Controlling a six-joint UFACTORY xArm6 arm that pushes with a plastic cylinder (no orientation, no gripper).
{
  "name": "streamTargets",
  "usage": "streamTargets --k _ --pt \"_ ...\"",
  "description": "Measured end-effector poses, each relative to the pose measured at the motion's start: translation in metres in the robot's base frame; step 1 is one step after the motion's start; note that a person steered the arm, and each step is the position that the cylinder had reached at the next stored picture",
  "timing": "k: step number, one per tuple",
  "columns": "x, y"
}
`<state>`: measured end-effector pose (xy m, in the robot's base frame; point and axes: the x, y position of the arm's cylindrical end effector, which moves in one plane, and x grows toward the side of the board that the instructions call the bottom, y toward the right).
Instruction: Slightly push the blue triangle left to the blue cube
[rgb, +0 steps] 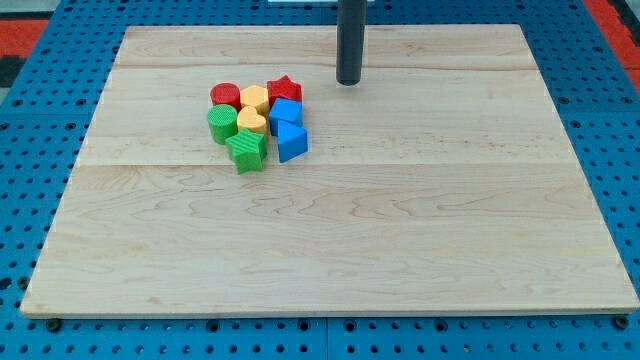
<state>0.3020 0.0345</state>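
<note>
The blue triangle (292, 144) lies on the wooden board just below the blue cube (286, 112), touching it, at the right side of a tight cluster of blocks in the board's upper left-centre. My tip (348, 81) is above and to the right of both blue blocks, apart from them, about a block's width right of the red star (285, 90).
The cluster also holds a red cylinder (225, 96), a yellow hexagon (255, 99), a yellow heart (251, 123), a green cylinder (221, 124) and a green star (246, 150). The wooden board (400, 230) lies on a blue pegboard.
</note>
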Motion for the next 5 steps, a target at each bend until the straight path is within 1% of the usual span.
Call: streamTargets --k 3,4,5 --pt "0.003 0.000" --pt "-0.007 -0.005" --pt "-0.009 -0.069"
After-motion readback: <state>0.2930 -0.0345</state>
